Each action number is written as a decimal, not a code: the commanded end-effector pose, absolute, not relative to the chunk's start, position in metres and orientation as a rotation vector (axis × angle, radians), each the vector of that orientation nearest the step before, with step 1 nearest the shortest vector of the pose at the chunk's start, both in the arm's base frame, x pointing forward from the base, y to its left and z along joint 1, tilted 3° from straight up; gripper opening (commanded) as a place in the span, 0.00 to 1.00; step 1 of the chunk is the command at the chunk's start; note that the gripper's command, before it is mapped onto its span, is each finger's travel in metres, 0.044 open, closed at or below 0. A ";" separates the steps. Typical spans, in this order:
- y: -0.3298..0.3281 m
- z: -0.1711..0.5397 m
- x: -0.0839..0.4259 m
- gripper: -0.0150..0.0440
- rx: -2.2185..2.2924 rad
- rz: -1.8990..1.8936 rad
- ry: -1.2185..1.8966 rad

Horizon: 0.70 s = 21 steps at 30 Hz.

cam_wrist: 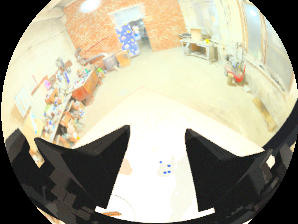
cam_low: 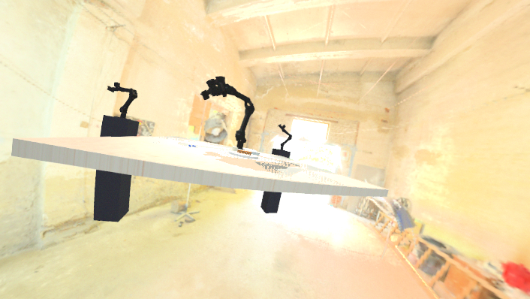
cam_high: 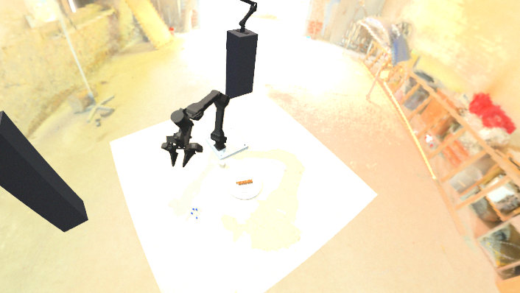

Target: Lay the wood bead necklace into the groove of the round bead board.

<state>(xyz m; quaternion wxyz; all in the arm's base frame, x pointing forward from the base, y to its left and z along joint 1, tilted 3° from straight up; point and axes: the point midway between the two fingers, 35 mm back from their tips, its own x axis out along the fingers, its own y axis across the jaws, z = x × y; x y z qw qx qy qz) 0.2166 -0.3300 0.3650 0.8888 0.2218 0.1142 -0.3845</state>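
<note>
An orange-brown strip of beads [cam_high: 244, 182] [cam_low: 245, 152] [cam_wrist: 111, 213], which looks like the wood bead necklace bunched in a short row, lies on the white round bead board [cam_high: 244, 193]. The board is washed out by bright light, so its groove cannot be made out clearly. My gripper [cam_high: 179, 166] [cam_wrist: 157, 129] is open, with nothing between its fingers. In the top view it hangs high, to the left of the board, with the fingers pointing down. In the wrist view the beads are low down, near the left finger's base.
Several small blue spots [cam_high: 196, 209] [cam_low: 191, 146] [cam_wrist: 169, 172] mark a pale thing left of the board. A small pale block [cam_high: 222, 165] is between the arm's base plate [cam_high: 236, 152] and the board. Other arms stand on dark pillars [cam_high: 241, 62] beyond the table.
</note>
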 end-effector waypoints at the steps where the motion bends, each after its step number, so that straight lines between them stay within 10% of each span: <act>1: -0.321 0.341 0.234 0.68 0.411 -0.755 0.347; 21: -0.255 0.255 0.298 0.68 0.111 -0.433 0.754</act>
